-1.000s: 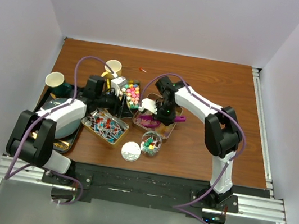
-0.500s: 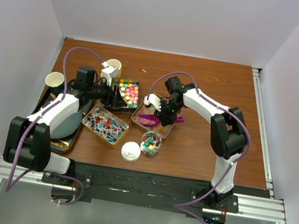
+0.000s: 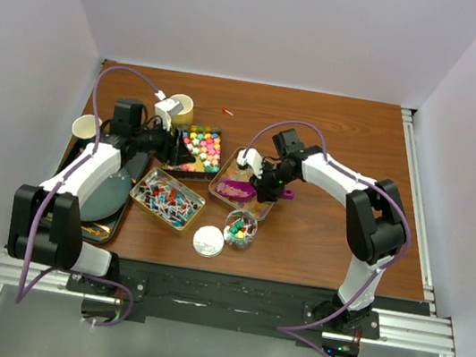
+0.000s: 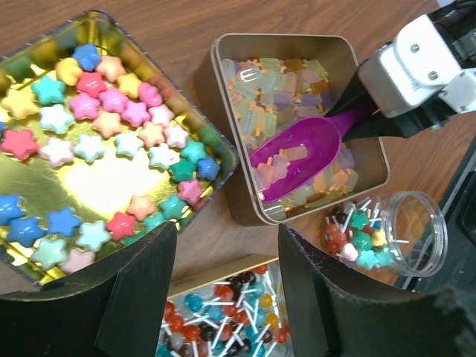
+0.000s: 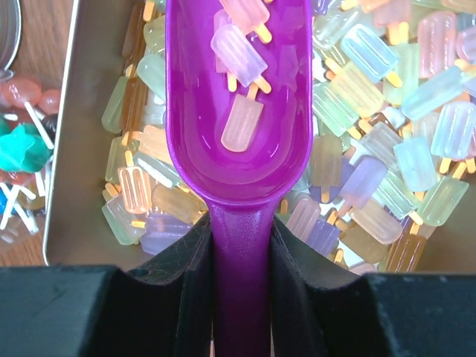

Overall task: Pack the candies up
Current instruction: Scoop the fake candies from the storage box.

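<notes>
While the right gripper [image 5: 240, 245] is clamped on the handle of the purple scoop [image 5: 238, 111], its two dark fingers [image 5: 190, 282] press that handle from either side. In my right wrist view the scoop's long axis runs straight away from the gripper, bowl foremost and opening upward. From the top camera that axis lies roughly left to right across the bench [image 3: 354, 133], bowl toward the left arm's side, handle end toward the right.

A few popsicle-shaped candies [image 5: 372, 171], pale and translucent, lie in the bowl. The rest fill the square tin [image 5: 71, 149] in which the scoop rests.

My left gripper [image 4: 227, 275] hangs with its fingers apart and nothing between them. Below it, the star candies [image 4: 111, 126] sit in a gold tray [image 4: 97, 186] just left of the square tin. The lollipops [image 4: 223, 305] lie in a third tin [image 4: 223, 271] next to the gold tray. Near the square tin's corner, a clear jar [image 4: 428, 223] holds a mix of lollipops and stars.
</notes>
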Robot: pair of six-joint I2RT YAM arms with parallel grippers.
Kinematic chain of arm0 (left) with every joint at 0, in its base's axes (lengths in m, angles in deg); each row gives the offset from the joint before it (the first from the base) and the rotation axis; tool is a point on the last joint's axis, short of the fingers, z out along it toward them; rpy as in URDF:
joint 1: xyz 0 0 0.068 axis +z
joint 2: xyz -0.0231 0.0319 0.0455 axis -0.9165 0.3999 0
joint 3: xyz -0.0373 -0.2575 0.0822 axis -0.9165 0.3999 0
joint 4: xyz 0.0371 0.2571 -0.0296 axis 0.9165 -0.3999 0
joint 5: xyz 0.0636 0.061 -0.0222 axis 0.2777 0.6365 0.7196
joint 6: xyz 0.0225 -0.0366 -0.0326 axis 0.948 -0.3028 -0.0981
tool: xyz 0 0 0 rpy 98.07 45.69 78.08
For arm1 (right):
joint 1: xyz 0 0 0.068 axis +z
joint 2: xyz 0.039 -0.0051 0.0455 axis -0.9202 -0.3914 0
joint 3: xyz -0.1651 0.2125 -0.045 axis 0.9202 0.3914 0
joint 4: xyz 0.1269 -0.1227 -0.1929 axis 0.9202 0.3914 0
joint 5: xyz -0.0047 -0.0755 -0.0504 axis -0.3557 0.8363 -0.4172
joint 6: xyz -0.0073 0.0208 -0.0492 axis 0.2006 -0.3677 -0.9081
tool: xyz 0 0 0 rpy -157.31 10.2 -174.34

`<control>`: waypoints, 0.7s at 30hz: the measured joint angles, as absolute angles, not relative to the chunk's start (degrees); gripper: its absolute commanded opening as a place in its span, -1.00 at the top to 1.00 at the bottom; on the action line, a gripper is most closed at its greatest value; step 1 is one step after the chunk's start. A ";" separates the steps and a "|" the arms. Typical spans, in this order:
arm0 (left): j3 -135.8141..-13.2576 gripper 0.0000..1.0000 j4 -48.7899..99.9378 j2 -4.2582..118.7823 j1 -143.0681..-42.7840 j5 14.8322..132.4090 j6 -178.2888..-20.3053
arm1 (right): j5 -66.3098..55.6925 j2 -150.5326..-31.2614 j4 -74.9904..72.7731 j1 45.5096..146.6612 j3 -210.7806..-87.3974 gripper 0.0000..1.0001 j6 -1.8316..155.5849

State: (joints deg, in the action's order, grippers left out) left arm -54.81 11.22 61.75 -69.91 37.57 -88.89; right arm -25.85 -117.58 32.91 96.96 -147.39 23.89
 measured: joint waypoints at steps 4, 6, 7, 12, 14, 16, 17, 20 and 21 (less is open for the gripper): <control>-56.60 -0.24 10.26 63.42 -68.67 37.30 -86.96 | -26.57 -116.45 30.26 96.15 -145.46 1.00 25.62; -57.22 -0.24 10.08 64.01 -68.45 37.28 -86.24 | -26.84 -115.40 28.86 95.76 -144.22 1.00 26.25; -57.41 -0.24 10.04 64.25 -68.43 37.30 -85.87 | -26.97 -114.94 28.60 95.58 -143.82 1.00 26.53; -58.99 -0.24 7.20 65.19 -68.27 37.89 -82.29 | -28.56 -110.96 25.72 93.63 -141.18 1.00 28.85; -60.76 -0.24 4.60 65.69 -68.16 38.57 -79.97 | -29.24 -108.34 24.01 92.43 -139.08 1.00 30.38; -63.01 -0.24 1.82 66.06 -67.97 39.10 -77.61 | -30.33 -105.58 23.05 91.32 -137.38 1.00 31.65; -63.99 -0.25 0.97 66.21 -67.90 39.32 -76.82 | -30.70 -104.23 22.48 90.77 -136.63 1.00 32.41; -65.54 -0.28 -0.17 66.32 -67.66 40.06 -74.75 | -31.99 -99.79 21.17 89.53 -134.42 1.00 33.97; -65.59 -0.29 -0.19 66.32 -67.60 40.36 -74.46 | -32.28 -98.44 21.10 89.33 -133.92 1.00 34.14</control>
